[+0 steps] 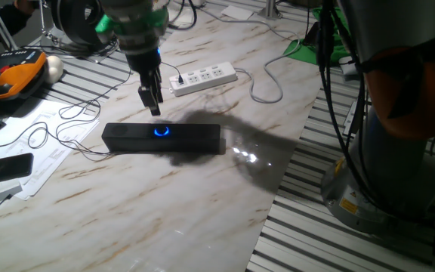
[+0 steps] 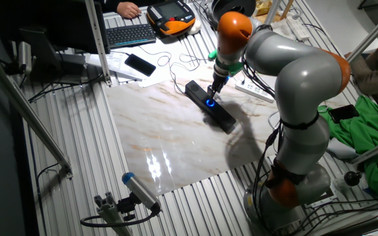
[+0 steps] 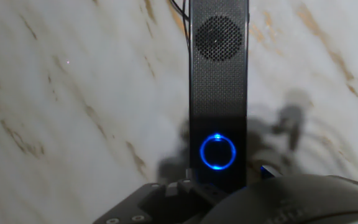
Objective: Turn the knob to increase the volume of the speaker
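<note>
To the hand's left in the one fixed view, papers (image 1: 40, 155) are lying on the slatted table beside the marble with a flat black device (image 1: 2, 168) resting on them, and an orange-and-black pendant (image 1: 13, 79) is sitting further back. A thin cable (image 1: 66, 136) is looping across the papers toward the left end of the speaker (image 1: 162, 138). The speaker is lying flat on the marble, directly under the hand, and the knob (image 1: 161, 131) is glowing blue at the middle of its face. The gripper (image 1: 152, 102) is hanging just above and slightly behind the knob, apart from it; its fingers are pointing down and are partly open, and they are holding nothing. In the hand view the knob (image 3: 217, 152) is sitting just ahead of the hand, with the speaker (image 3: 219, 74) running straight away from it. Behind and to the right of the hand, a white power strip (image 1: 204, 78) is lying on the marble.
</note>
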Controlling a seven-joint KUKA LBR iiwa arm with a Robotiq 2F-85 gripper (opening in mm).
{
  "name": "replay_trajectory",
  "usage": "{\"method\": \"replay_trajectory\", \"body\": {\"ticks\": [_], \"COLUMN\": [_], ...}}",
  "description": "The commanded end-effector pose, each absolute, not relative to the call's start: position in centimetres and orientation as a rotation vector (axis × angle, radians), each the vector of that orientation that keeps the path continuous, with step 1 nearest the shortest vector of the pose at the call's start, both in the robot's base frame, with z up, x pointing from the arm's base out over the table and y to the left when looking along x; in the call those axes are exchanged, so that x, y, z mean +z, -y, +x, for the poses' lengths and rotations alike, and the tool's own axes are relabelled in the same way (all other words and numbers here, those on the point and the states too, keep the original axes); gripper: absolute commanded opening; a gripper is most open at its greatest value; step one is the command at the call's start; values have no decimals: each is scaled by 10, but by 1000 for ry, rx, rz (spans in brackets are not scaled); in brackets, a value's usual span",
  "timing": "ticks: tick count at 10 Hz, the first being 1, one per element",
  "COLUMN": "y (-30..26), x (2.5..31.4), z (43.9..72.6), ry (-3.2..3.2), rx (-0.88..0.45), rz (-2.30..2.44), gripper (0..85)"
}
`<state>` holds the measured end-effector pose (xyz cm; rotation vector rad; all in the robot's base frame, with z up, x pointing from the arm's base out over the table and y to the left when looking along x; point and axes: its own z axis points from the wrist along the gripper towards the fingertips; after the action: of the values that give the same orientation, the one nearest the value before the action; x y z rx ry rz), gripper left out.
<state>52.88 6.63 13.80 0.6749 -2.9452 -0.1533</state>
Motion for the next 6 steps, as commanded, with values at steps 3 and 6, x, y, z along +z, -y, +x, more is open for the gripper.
{"method": "replay_trajectory", "body": {"ticks": [3, 6], "y": [-70, -68], "x": [128, 114], "z": [529, 532], "ry": [2963, 2977], "rx": [-148, -170], "rz": [678, 682], "gripper": [510, 510]}}
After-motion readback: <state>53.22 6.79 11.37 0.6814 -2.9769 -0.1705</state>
